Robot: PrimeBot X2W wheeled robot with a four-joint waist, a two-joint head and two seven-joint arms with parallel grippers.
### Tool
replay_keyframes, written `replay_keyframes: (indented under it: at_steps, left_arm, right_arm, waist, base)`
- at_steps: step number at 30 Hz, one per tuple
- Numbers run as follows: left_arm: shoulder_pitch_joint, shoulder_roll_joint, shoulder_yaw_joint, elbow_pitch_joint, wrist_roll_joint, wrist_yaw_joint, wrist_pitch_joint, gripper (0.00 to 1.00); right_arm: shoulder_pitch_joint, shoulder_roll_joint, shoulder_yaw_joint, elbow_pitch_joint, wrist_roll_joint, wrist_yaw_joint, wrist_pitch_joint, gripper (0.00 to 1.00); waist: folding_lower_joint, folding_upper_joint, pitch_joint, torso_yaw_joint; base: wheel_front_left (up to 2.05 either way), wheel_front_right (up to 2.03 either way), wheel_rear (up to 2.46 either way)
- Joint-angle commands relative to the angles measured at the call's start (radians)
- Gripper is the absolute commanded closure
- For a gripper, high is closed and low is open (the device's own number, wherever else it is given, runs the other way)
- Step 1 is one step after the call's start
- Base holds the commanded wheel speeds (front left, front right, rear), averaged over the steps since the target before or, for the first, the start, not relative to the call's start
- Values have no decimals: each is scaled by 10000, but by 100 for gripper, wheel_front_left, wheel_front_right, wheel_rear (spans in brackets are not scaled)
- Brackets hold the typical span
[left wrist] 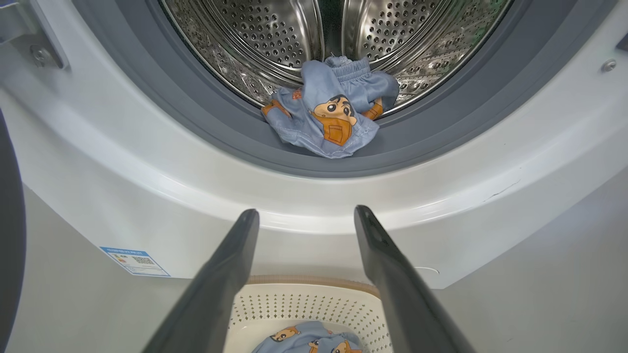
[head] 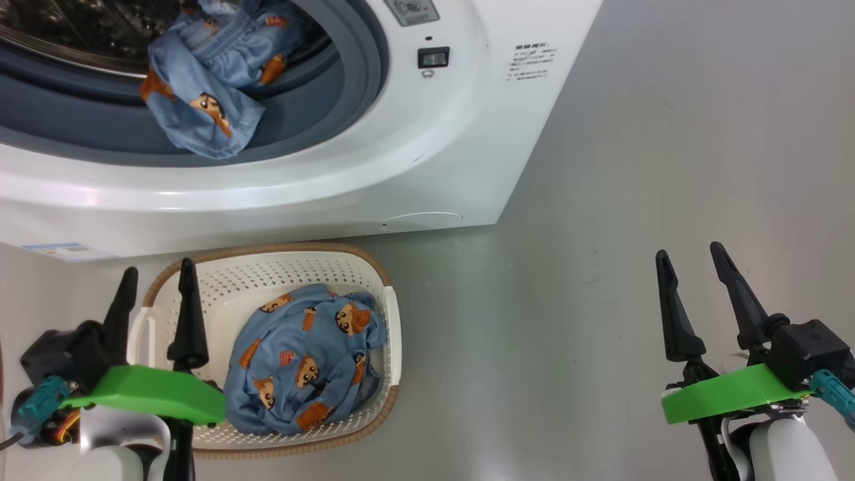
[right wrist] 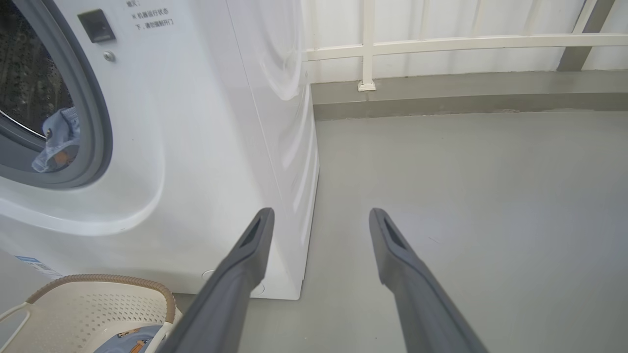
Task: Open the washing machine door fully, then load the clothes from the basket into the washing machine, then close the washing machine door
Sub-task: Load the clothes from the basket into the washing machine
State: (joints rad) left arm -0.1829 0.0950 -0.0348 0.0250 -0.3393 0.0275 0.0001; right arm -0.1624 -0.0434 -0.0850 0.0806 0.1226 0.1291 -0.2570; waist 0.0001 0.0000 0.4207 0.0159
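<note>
Halfway through loading, nothing held.

The left gripper point(head: 159, 267) and right gripper point(head: 689, 250) both stand with fingers spread, gripping nothing. A light blue bear-print garment point(head: 300, 361) lies bunched in the cream perforated plastic basket point(head: 294, 274), just right of the left fingers. A second such garment point(head: 200, 100) droops over the grey rubber gasket point(head: 361, 87) of the white front-loading washing machine point(head: 434, 167), beyond their tips. Judged best: move the left fingers forward to the drooping garment, to get it fully into the drum. The blue label point(head: 63, 250) and grey print point(head: 531, 63) are too small to read.
</note>
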Motion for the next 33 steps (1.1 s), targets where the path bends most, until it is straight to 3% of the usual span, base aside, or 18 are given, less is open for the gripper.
replay_keyframes:
  at_steps: [1,17,33]
  left_arm:
    - [202,277,358,-370,-71,91,55,0]
    - [-2317,816,399,857,-34,159,579,0]
    - [-5649,1233,655,4619,-387,420,1288,0]
  right_arm:
    - [87,-68,216,-239,-70,16,-48,0]
    - [-54,-68,365,-223,217,16,-48,0]
    - [4,-68,614,-126,590,16,-48,0]
  waist:
    - [-1,0,13,-29]
    - [-1,0,347,-629]
    - [-1,0,365,-1608]
  base:
    - [0,0,0]
    - [0,0,0]
    - [0,0,0]
